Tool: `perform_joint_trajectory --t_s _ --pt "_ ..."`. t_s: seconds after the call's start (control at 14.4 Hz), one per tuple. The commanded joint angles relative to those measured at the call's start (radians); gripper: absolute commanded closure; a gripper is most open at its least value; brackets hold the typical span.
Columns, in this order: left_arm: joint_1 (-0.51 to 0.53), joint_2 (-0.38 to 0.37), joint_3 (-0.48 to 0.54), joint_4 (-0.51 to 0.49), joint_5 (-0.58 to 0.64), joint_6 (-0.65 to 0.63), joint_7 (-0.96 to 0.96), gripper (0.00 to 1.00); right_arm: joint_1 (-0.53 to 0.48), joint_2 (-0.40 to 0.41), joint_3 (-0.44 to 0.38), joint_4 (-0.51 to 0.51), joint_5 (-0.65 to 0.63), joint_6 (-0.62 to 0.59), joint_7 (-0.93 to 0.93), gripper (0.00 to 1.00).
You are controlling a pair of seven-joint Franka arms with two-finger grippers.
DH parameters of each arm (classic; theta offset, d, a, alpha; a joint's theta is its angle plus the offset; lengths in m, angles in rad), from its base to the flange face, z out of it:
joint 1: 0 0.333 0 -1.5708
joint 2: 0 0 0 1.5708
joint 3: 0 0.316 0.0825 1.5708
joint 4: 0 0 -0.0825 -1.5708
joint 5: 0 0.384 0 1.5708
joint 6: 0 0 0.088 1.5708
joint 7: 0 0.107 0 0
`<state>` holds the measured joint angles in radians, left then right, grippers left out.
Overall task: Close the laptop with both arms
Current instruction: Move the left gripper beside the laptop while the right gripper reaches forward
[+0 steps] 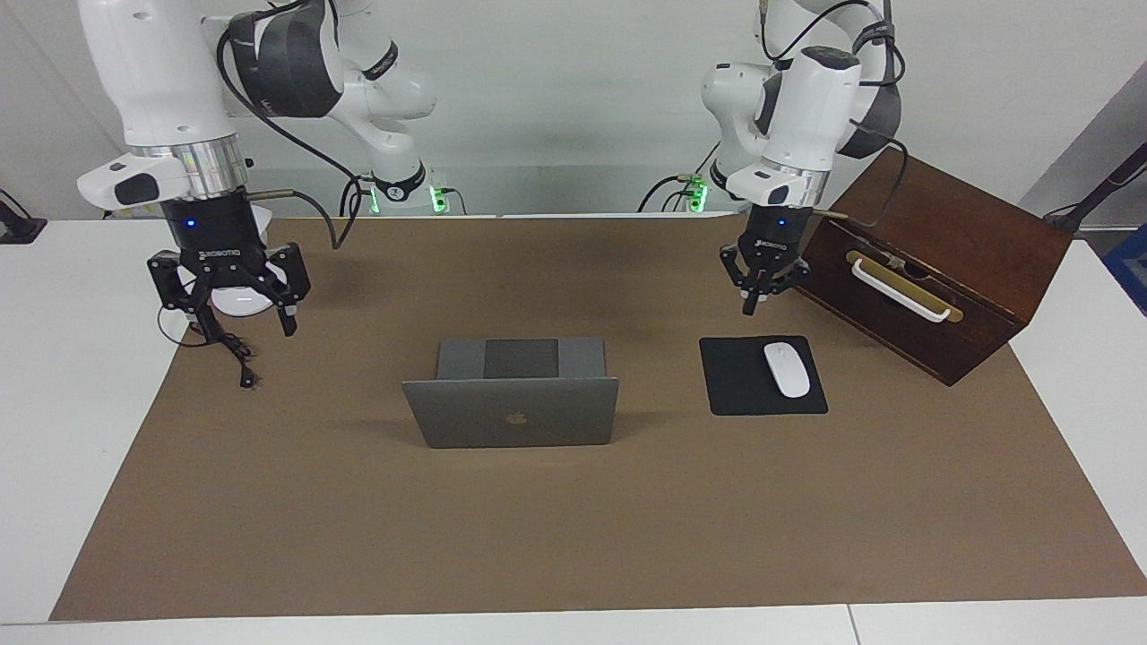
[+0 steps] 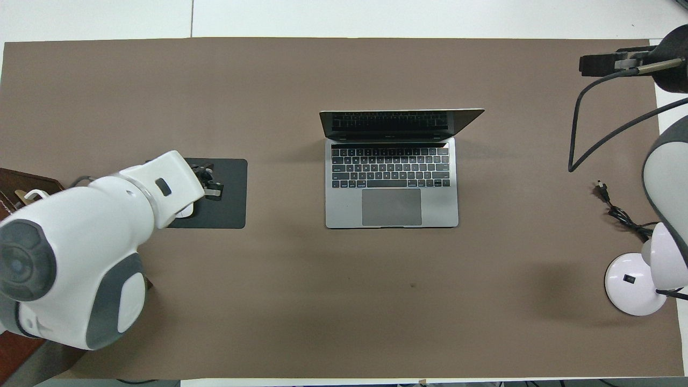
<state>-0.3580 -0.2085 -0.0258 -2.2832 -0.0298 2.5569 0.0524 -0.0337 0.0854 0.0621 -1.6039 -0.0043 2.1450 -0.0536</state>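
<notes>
- Silver-grey laptop [image 1: 511, 399] sat open mid-mat, lid upright, its long edge running toward each arm's end.
- I saw my right gripper [image 1: 235, 309] hanging over the mat toward its own end, fingers spread wide, holding nothing.
- My left gripper [image 1: 762, 282] hung over the mousepad [image 1: 744, 381] beside the laptop, fingers nearly together, empty.
- I judged the left one closer to the lid.

— What was the laptop [image 1: 511, 412] made of?
— Matt silver-grey metal, smooth, with a glossy dark screen. The table cover [image 1: 358, 520] under it looked like dull brown paper.
— And by the left gripper [image 1: 762, 285]?
— A dark polished wooden box [image 1: 941, 260] beside it, and below it a matt black mousepad [image 1: 735, 381], cloth-like, bearing a glossy white plastic mouse [image 1: 787, 369].
— The arms?
— Smooth white plastic shells.
</notes>
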Motion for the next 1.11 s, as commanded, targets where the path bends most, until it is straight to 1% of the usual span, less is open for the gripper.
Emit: perform_joint_trajectory --t_s 0.0,0.14,0.42,0.49,0.56,0.63,0.83,0.9,1.04 --pt "-0.074 -0.02 0.015 -0.103 -0.004 0.161 -0.006 1.0 0.021 0.04 0.002 0.042 -0.023 0.021 -0.022 0.14" --pt "-0.123 0.023 0.015 -0.133 -0.004 0.265 -0.006 1.0 0.034 0.057 0.002 0.047 -0.025 0.047 -0.022 0.15" --pt "-0.186 0.119 0.017 -0.157 -0.004 0.419 -0.005 1.0 0.049 0.102 0.002 0.094 -0.026 0.055 -0.02 0.19" --pt "-0.199 0.142 0.015 -0.156 -0.004 0.451 -0.005 1.0 0.051 0.115 0.002 0.114 -0.028 0.062 -0.02 0.23" --pt "-0.219 0.171 0.017 -0.156 -0.004 0.485 -0.005 1.0 0.058 0.129 0.002 0.125 -0.026 0.081 -0.02 0.24" --pt "-0.234 0.19 0.017 -0.156 -0.004 0.517 -0.005 1.0 0.06 0.145 0.002 0.134 -0.028 0.099 -0.02 0.24" --pt "-0.256 0.222 0.015 -0.156 -0.004 0.563 -0.005 1.0 0.09 0.218 0.001 0.237 -0.029 0.111 -0.019 0.24" --pt "-0.271 0.231 0.015 -0.156 -0.004 0.58 -0.005 1.0 0.1 0.235 -0.001 0.251 -0.028 0.119 -0.014 0.24" --pt "-0.292 0.285 0.017 -0.156 -0.004 0.65 -0.005 1.0 0.113 0.247 -0.005 0.252 -0.028 0.147 -0.002 0.24"
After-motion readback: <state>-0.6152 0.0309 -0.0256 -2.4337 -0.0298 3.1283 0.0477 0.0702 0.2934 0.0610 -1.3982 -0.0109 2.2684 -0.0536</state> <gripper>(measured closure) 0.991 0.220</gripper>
